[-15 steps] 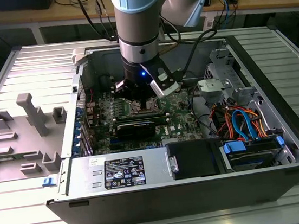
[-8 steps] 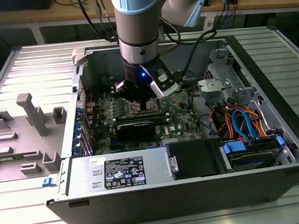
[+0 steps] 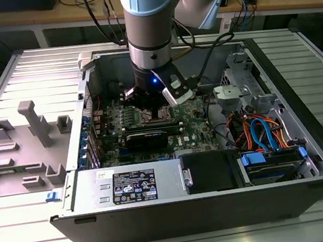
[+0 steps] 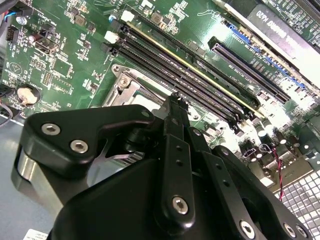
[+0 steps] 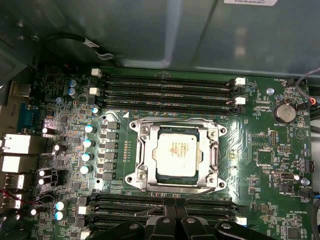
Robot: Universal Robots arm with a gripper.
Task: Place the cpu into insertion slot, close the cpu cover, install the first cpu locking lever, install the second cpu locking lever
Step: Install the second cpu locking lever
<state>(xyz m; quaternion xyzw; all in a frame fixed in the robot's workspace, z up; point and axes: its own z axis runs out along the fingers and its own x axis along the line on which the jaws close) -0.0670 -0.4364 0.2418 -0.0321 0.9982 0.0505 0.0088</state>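
With the cpu [image 5: 176, 156] seated in the insertion slot [image 5: 142, 131] at the centre of the first wrist view, we see the cpu cover [image 5: 216, 152] down around it; our tool [image 5: 174, 212], seemingly closed and empty, sits at bottom centre, just below the socket.

One cpu [image 5: 176, 155] sits under one cpu cover [image 5: 176, 129], just beyond the fingers [image 5: 170, 206]. One coin battery [image 5: 286, 111]. Four memory slots [image 5: 167, 90] lie farther beyond.

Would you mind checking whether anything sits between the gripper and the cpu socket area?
Nothing visible does: in the first wrist view the gripper hangs over open board, and the cpu lies in the insertion slot under the cpu cover.
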